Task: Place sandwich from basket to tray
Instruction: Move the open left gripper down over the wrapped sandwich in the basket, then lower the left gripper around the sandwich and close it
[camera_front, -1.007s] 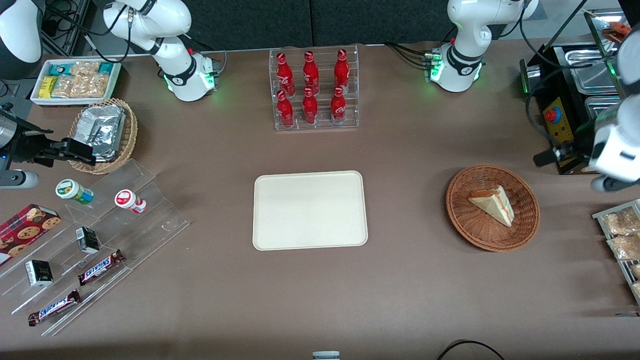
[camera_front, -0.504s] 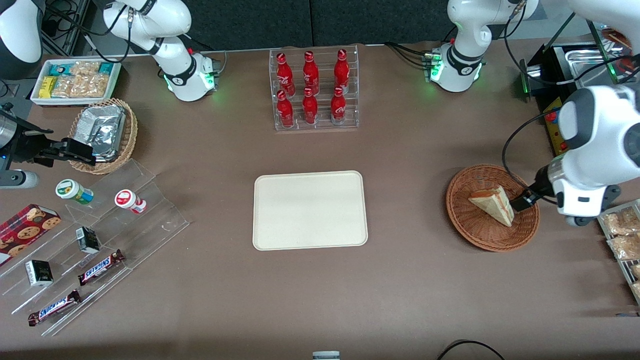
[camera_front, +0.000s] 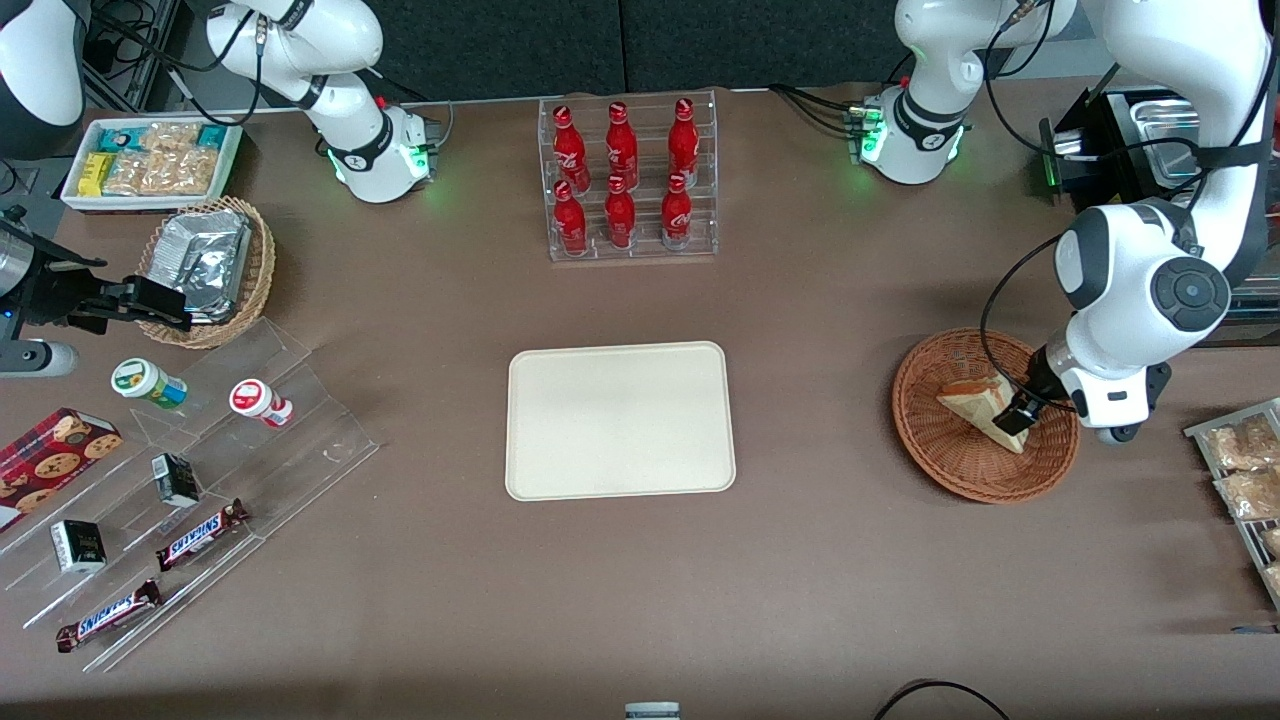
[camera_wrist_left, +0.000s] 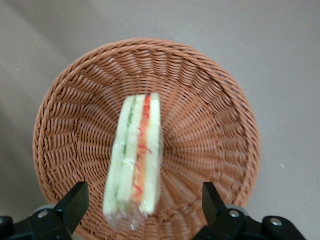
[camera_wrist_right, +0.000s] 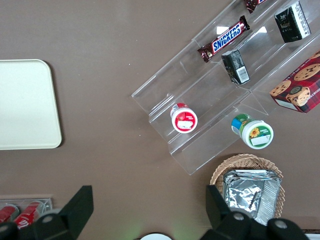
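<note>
Slippage threatens: gripper (camera_wrist_left: 142, 212), jaws spread well above the sandwich (camera_wrist_left: 136, 157) in mid-basket (camera_wrist_left: 215, 130), could crush it.

The left arm reaches out from its base and bends down over the working arm's end of the table. Its big white wrist points down. The gripper (camera_wrist_left: 142, 207) hangs low at the end of the wrist, with its tips aimed down. Its two black fingers (camera_wrist_left: 72, 202) are spread wide apart, one on each side. Nothing is held between them.
</note>
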